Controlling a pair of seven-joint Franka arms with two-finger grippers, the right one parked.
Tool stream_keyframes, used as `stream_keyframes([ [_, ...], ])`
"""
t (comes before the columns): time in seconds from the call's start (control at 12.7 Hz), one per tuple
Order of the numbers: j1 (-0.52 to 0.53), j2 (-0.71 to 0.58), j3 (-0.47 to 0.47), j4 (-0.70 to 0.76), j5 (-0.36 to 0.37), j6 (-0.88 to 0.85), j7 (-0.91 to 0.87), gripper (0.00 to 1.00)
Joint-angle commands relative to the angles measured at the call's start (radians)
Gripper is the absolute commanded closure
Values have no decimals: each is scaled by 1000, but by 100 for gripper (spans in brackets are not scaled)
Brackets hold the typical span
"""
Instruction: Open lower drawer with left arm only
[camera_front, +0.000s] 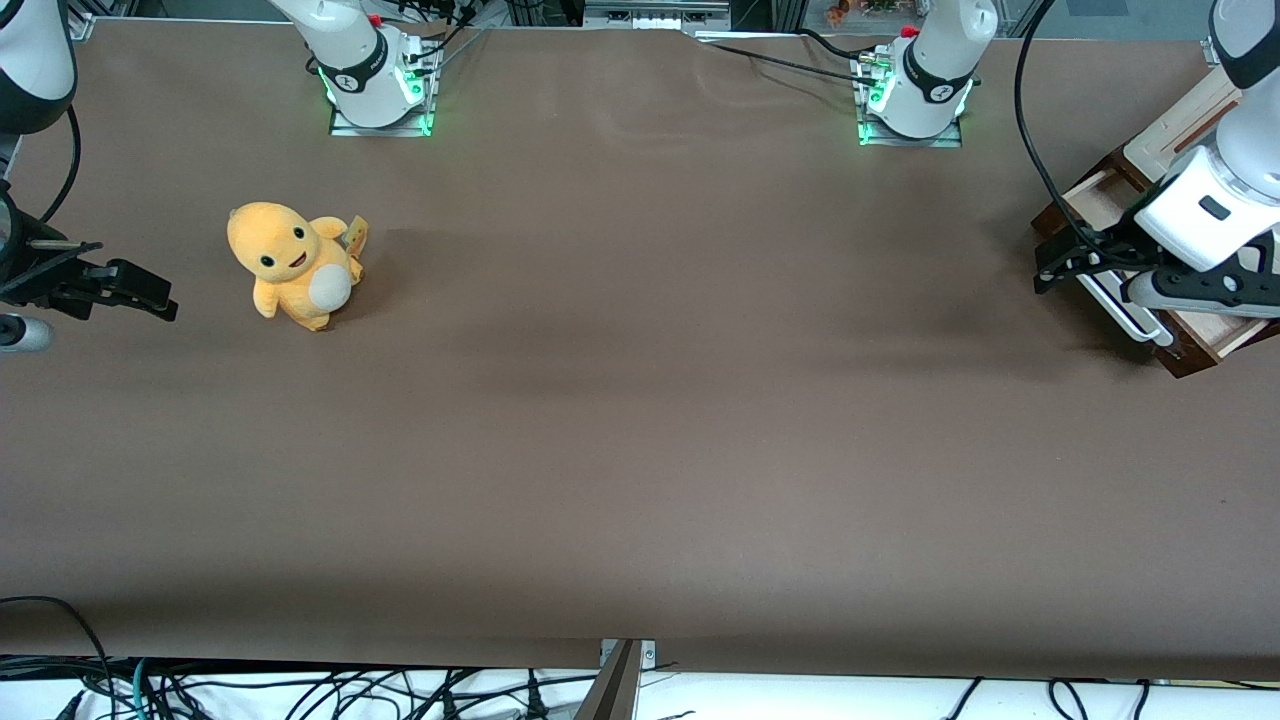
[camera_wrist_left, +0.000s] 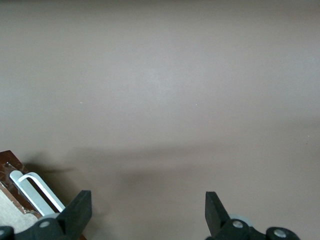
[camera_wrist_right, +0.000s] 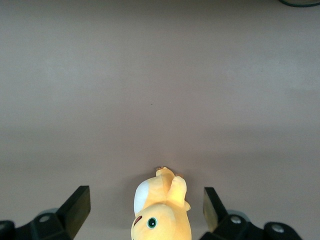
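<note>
Front view: lower drawer seems already pulled out, gripper well above its handle.

From where I stand, nearest is bare brown table (camera_front: 640, 480); toward the parked arm's end sits an orange plush toy (camera_front: 293, 264). At the working arm's end, the lower drawer (camera_front: 1215, 338) shows pale wood inside, so I'd judge the opening mostly done. The left arm (camera_front: 1215, 205) holds its gripper (camera_wrist_left: 148, 210) well above and to one side of the white bar handle (camera_wrist_left: 36, 192), fingers spread wide and gripping nothing; only backing away looks left.
</note>
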Motion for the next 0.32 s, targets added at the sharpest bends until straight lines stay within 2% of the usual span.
stream_keyframes([
  [0.0,4,-37,-5,-33,25,-6,25,0],
  [0.24,2,-37,-7,-29,25,-24,30,0],
])
